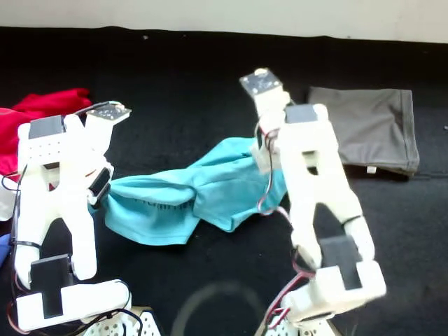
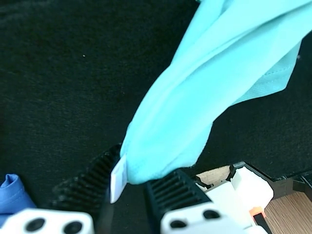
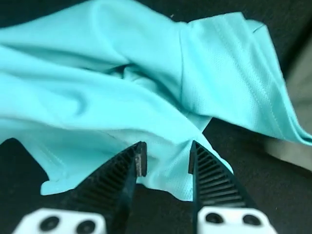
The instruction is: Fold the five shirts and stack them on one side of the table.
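A teal shirt lies crumpled and stretched across the middle of the black table. My left gripper is shut on one end of it, and the cloth slopes down from the pinch; in the high view this gripper is at the shirt's left end. My right gripper stands open just above the other end's hem, one finger on each side of a fold. From above, the right gripper is at the shirt's right end. A folded grey shirt lies at the back right.
A red shirt is bunched at the far left, behind the left arm. A bit of blue cloth lies by the left gripper. The grey shirt's edge is close beside the right gripper. The table's wooden edge shows near the left arm's base.
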